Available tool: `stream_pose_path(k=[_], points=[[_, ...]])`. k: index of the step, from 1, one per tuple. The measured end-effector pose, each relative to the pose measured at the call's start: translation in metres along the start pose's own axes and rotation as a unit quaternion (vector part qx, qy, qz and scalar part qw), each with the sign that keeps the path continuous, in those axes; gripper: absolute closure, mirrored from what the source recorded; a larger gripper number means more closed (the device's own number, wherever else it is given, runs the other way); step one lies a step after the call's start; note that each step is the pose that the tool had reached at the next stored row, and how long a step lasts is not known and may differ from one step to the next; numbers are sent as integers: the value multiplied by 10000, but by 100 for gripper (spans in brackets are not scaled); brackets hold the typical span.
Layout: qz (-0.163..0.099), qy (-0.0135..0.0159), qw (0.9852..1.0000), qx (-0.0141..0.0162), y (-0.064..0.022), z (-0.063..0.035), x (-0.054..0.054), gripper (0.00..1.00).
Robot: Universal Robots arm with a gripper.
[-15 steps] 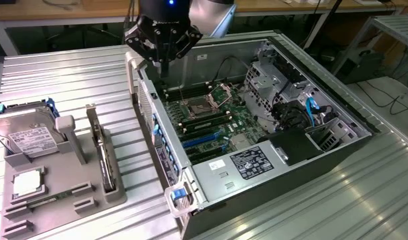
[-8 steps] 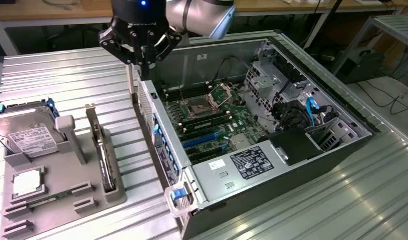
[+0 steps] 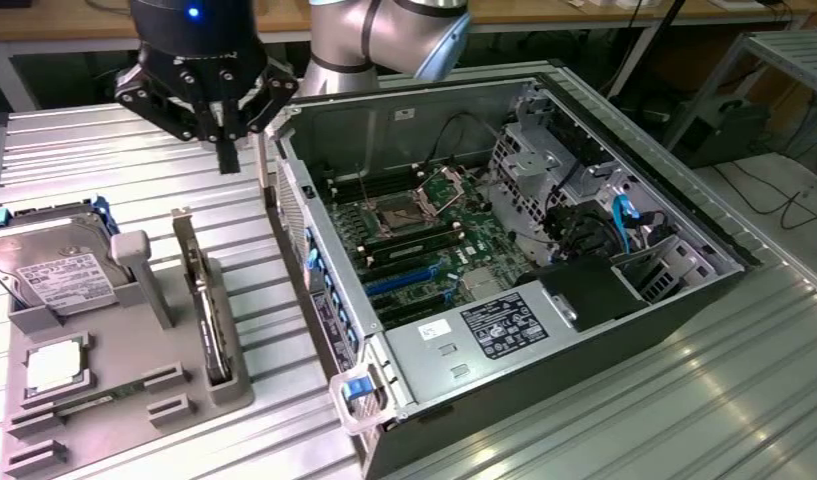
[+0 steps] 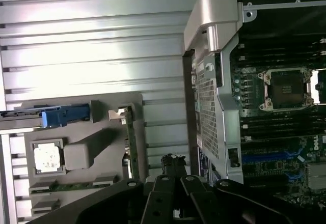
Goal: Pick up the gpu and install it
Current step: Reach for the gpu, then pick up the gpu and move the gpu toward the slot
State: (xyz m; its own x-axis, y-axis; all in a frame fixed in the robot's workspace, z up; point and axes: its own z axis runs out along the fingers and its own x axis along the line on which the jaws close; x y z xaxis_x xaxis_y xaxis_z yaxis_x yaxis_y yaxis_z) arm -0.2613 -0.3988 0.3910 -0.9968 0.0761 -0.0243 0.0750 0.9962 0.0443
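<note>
your end effector is fully closed and empty. the gpu looks thin, rigid, fragile: grip its top edge mid-length.

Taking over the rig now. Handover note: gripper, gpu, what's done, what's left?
Gripper: fingers shut, holding nothing, hanging above the table between holder and case.
Gpu: standing on edge in the grey holder, untouched.
Case: lying open, motherboard exposed.
Done: nothing yet.
Left: both the pick and the install.
</note>
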Motion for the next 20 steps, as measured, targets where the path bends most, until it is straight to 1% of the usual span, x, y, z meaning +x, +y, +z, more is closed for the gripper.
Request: stream_pose_path(k=[1,2,13,14,20], points=[[1,0,10000,0,-3,0,47,89],[1,0,10000,0,-11,2,135,89],[1,2,10000,0,-48,8,633,89],[1,2,10000,0,-50,8,655,89],[1,2,10000,0,-50,8,657,89]])
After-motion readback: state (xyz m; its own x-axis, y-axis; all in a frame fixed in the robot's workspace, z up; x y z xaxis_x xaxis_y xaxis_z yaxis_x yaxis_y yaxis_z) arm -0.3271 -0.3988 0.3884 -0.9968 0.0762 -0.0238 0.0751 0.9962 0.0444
